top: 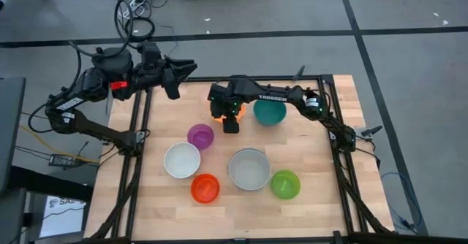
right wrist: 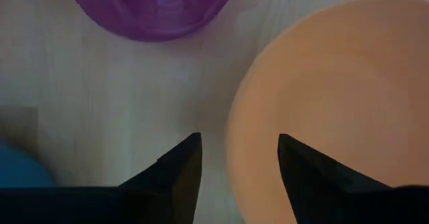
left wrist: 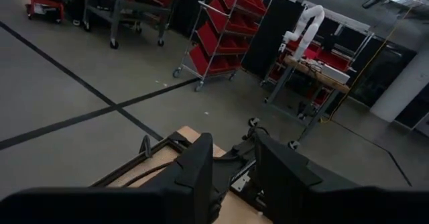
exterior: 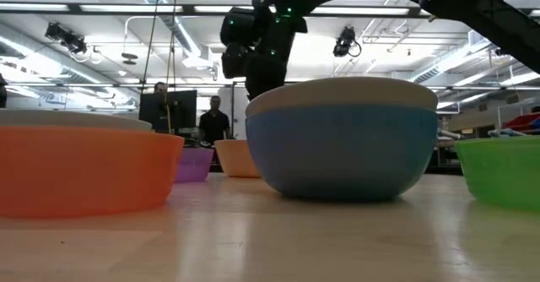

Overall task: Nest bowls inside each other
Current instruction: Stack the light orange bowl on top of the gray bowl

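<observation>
The right end effector (top: pixel 231 124) hangs just over the small round orange plastic bowl (right wrist: pixel 335 110) at the far middle of the wooden counter (top: pixel 322 207), with its two dark fingers (right wrist: pixel 175 167) partly open, holding nothing, and set on either side of that bowl's left rim. The round purple plastic bowl (top: pixel 200 136) sits just nearer and to the left of it. The right arm is much the closer one; the left end effector (top: pixel 175 72) waits past the far left corner, partly open and empty.
</observation>
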